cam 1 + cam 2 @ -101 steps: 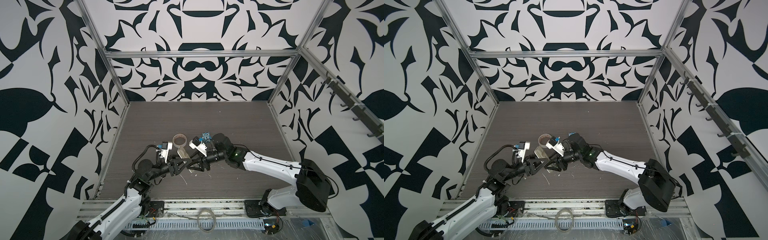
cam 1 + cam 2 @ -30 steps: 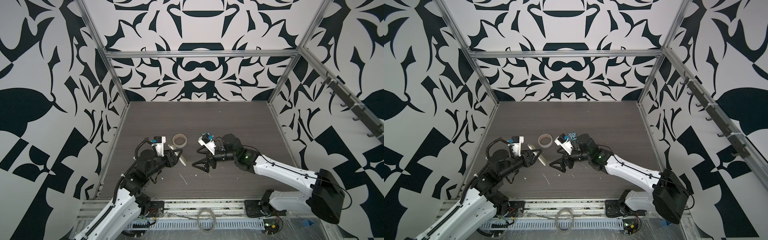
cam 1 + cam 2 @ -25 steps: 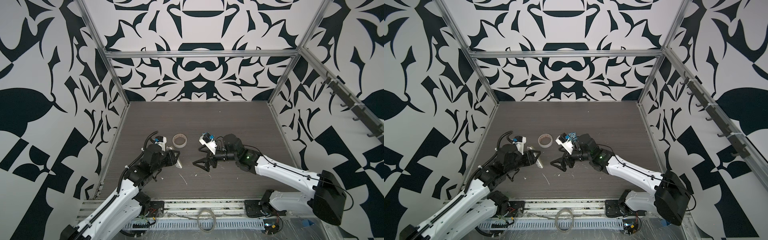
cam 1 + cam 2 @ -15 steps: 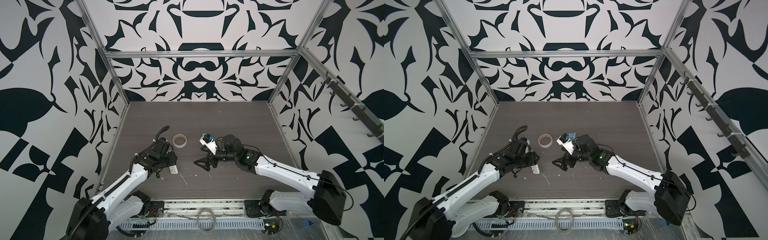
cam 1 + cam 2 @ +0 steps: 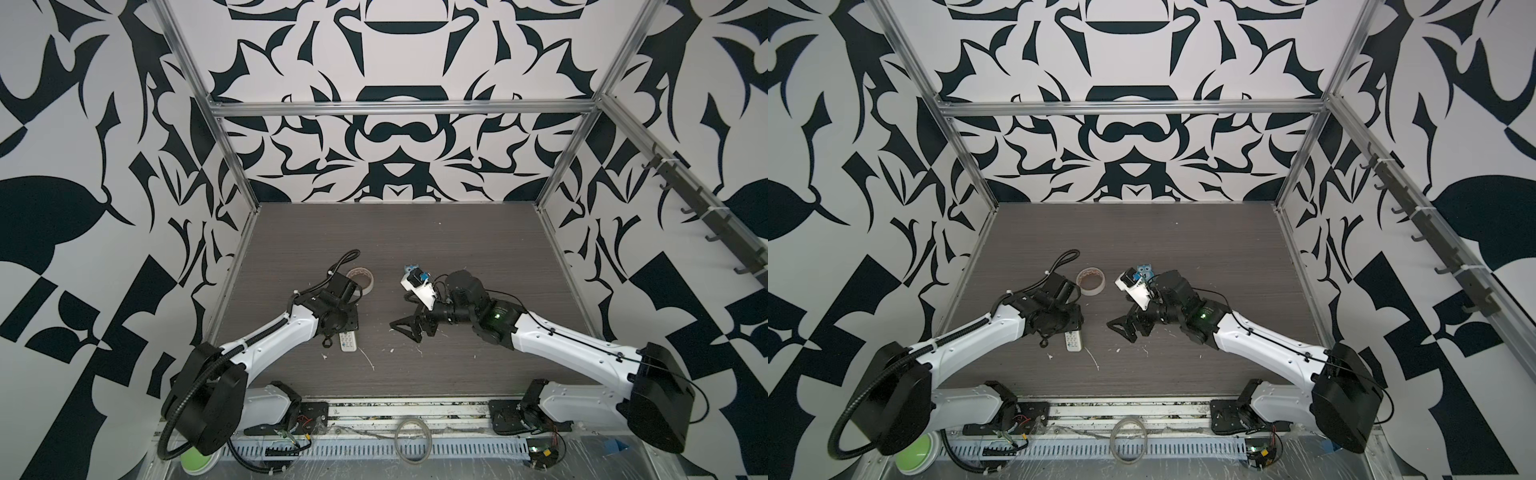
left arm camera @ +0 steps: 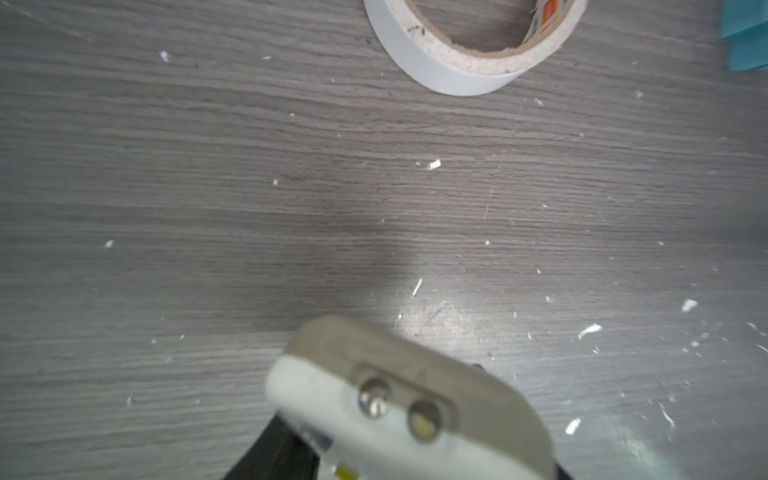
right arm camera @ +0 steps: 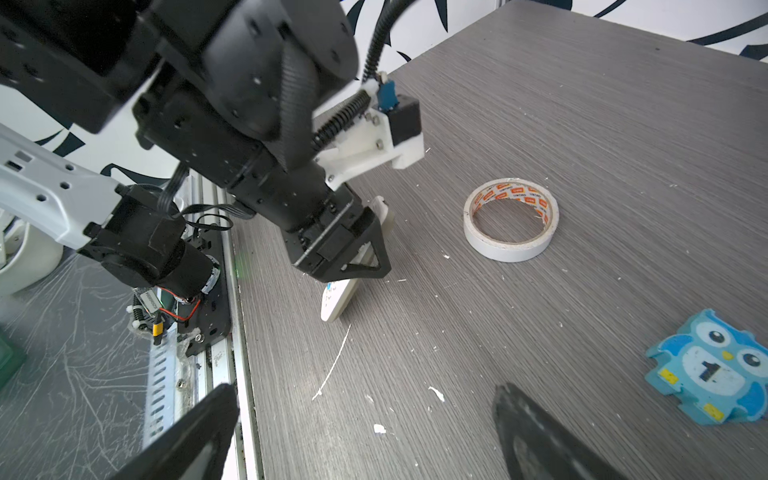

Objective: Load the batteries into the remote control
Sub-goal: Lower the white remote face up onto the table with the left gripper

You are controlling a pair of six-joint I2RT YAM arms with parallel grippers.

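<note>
My left gripper [image 5: 343, 330] [image 5: 1068, 328] points down at the table and is shut on the white remote control [image 5: 348, 341] [image 5: 1073, 340]. In the right wrist view the remote control [image 7: 338, 301] slants through the left gripper [image 7: 353, 270], its lower end touching the table. The left wrist view shows the remote control's [image 6: 407, 399] upper end with two small clear bulbs in a recess. The batteries are hidden. My right gripper [image 5: 409, 328] [image 5: 1129, 326] [image 7: 365, 440] hovers open and empty a short way right of the remote.
A tape roll [image 5: 360, 277] [image 5: 1091, 281] [image 7: 511, 224] [image 6: 469, 62] lies just behind the left gripper. A blue owl figure [image 5: 411, 272] [image 5: 1144, 272] [image 7: 715, 378] lies behind the right wrist. White scraps dot the grey table [image 5: 415, 232]. A green button [image 5: 917, 457] sits below the front rail.
The left arm has swung the remote control from raised and level down to the table, turning its gripper to point downward. The right gripper has opened wide and moved a little to the right.
</note>
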